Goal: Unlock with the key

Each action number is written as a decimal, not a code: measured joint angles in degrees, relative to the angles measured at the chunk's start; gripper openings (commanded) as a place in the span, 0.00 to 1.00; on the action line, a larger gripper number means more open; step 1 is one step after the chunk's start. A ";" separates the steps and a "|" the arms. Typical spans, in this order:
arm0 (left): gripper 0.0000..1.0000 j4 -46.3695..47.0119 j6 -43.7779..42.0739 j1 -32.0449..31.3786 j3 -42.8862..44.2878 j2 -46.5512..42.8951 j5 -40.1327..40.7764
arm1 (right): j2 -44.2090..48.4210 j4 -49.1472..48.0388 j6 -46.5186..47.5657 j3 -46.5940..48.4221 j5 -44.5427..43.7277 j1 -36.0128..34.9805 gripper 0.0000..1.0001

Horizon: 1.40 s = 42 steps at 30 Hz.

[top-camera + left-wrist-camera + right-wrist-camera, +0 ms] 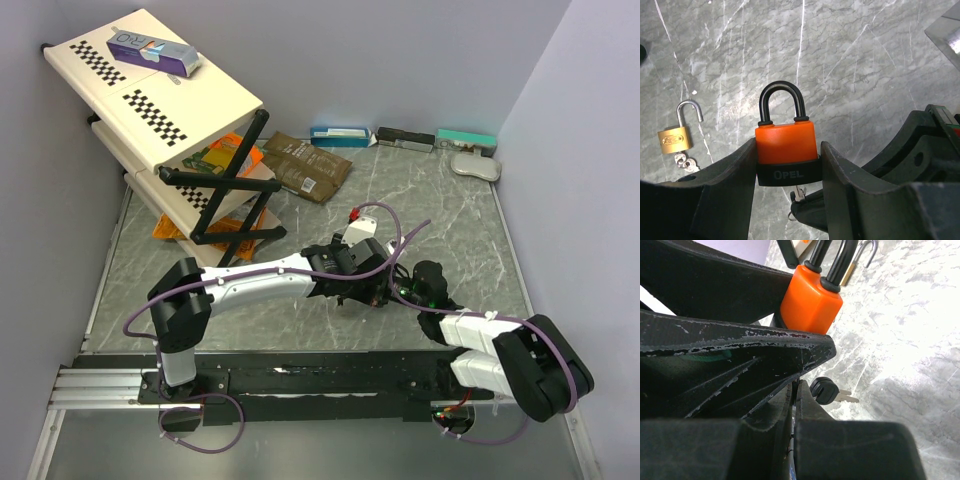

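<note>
Looking down at the grey marbled bench [470, 220], I see both arms meet near the middle of the top view. The left fingers [735, 190] pinch an orange padlock [785, 142] by its sides at the centre of the left wrist view. It stands upright with its black shackle closed. A key [799, 192] pokes from its underside. The right fingers [815, 420] are pressed together just below the padlock; whether they pinch that key I cannot tell. A black-headed key [826, 391] shows beside their tips. At the left of the left wrist view lies a brass padlock [674, 140], shackle swung open.
</note>
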<state>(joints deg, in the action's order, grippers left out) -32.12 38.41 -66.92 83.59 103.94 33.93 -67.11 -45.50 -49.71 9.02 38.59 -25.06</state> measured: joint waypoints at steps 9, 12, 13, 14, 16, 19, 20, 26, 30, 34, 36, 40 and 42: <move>0.01 1.20 0.13 -0.07 -0.50 -0.22 0.15 | -0.07 -0.37 -0.17 0.00 0.90 1.01 0.00; 0.01 2.10 0.24 -0.15 -1.31 -0.76 -0.02 | 0.15 -0.22 -0.13 0.00 1.44 1.22 0.00; 0.01 2.38 0.24 -0.20 -1.53 -0.90 -0.04 | 0.26 -0.20 -0.13 0.00 1.62 1.33 0.00; 0.01 2.58 0.26 -0.22 -1.64 -1.03 -0.07 | 0.28 -0.22 -0.13 0.00 1.79 1.40 0.00; 0.01 2.75 0.24 -0.28 -1.66 -1.05 -0.07 | 0.28 -0.31 -0.15 0.00 2.19 1.66 0.00; 0.01 2.93 0.24 -0.39 -1.66 -1.05 -0.07 | 0.37 -0.24 -0.15 0.00 2.93 2.14 0.00; 0.01 2.99 0.24 -0.44 -1.66 -1.05 -0.07 | 0.48 -0.11 -0.15 0.00 3.08 2.25 0.00; 0.01 3.96 0.24 -0.66 -1.66 -1.05 0.00 | 1.64 0.94 -0.13 0.00 4.09 3.45 0.00; 0.01 4.87 0.24 -0.76 -1.77 -1.25 -0.04 | 2.69 1.62 -0.09 0.00 4.76 4.50 0.00; 0.01 5.40 0.24 -0.98 -1.84 -1.55 -0.02 | 3.72 2.05 0.07 0.00 5.64 5.25 0.00; 0.01 5.46 0.24 -1.07 -1.84 -1.68 -0.04 | 4.07 2.29 0.07 0.00 5.97 5.46 0.00; 0.01 5.75 0.24 -1.18 -1.84 -1.81 -0.02 | 4.52 2.34 0.02 0.00 6.51 6.08 0.00; 0.01 5.97 0.24 -1.22 -1.84 -1.84 0.00 | 4.76 2.47 -0.17 0.00 6.75 6.45 0.00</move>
<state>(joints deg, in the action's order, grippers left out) -26.15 38.65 -68.14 81.76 102.10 33.93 -62.35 -43.03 -49.89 9.02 45.34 -18.61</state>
